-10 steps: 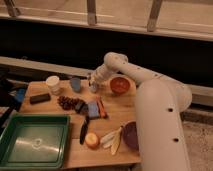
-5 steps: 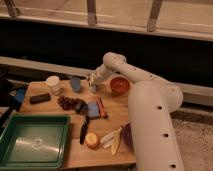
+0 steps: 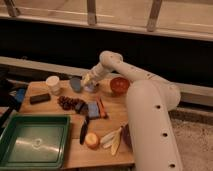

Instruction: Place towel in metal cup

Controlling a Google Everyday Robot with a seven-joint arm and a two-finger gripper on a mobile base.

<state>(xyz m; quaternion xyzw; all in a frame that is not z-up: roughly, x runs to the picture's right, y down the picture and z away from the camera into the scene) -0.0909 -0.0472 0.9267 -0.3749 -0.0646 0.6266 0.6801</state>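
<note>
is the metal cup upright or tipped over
Upright: the metal cup stands on the table with its rim facing up. The gripper is right beside it.

My white arm point(image 3: 145, 95) reaches forward and left from its thick upright base, bent at the elbow, with the gripper point(image 3: 88, 80) angled downward at the end.

My gripper point(image 3: 89, 81) hangs at the table's point(image 3: 100, 152) back edge, just right of the metal cup point(image 3: 75, 84); the bowl point(image 3: 119, 85) sits further right, the green tray point(image 3: 35, 141) front-left.
</note>
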